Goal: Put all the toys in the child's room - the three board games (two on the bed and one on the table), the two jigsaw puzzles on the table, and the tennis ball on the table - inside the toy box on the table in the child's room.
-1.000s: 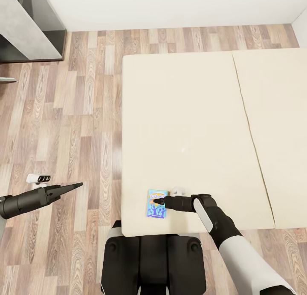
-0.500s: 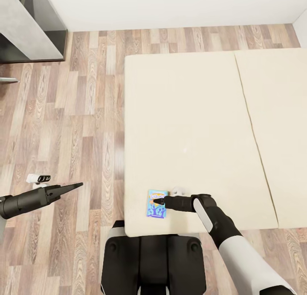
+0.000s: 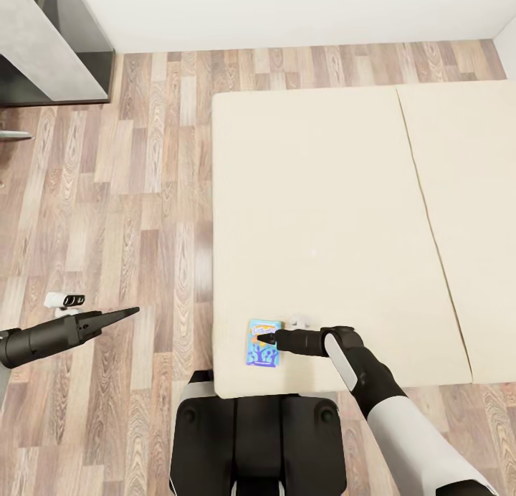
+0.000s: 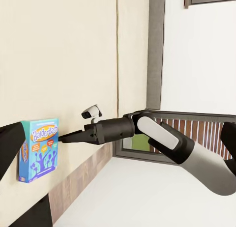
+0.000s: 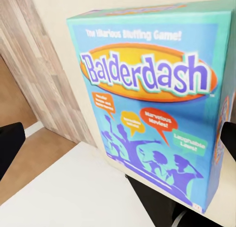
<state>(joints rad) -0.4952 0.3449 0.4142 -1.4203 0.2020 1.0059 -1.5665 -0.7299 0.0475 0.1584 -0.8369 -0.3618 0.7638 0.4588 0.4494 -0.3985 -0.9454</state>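
One board game (image 3: 263,342) half hidden beneath right fingers (image 3: 266,336), grip unclear

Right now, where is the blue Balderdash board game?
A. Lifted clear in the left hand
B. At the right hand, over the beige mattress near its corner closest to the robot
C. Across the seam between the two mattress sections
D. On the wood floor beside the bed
B: the head view shows the board game at the right hand, over the bed near its near-left corner; whether it is gripped is unclear.
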